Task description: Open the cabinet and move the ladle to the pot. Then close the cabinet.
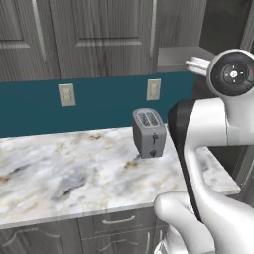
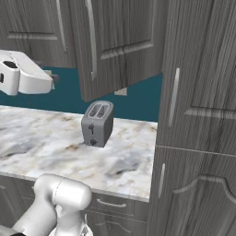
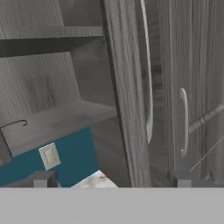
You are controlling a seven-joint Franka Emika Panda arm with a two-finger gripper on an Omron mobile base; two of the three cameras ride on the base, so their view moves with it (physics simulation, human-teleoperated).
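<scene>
The gripper [image 3: 111,178], jaws spread wide and holding nothing, faces the cabinet [image 2: 117,46], whose door [image 3: 127,96] stands swung outward, edge-on beside a bare grey shelf [image 3: 57,120]. At the shelf's left end a thin dark hooked handle [image 3: 15,124] is visible; whether it is the ladle cannot be told. A grey toaster [image 1: 148,132] stands on the marble counter [image 1: 74,173] below the cabinet.
</scene>
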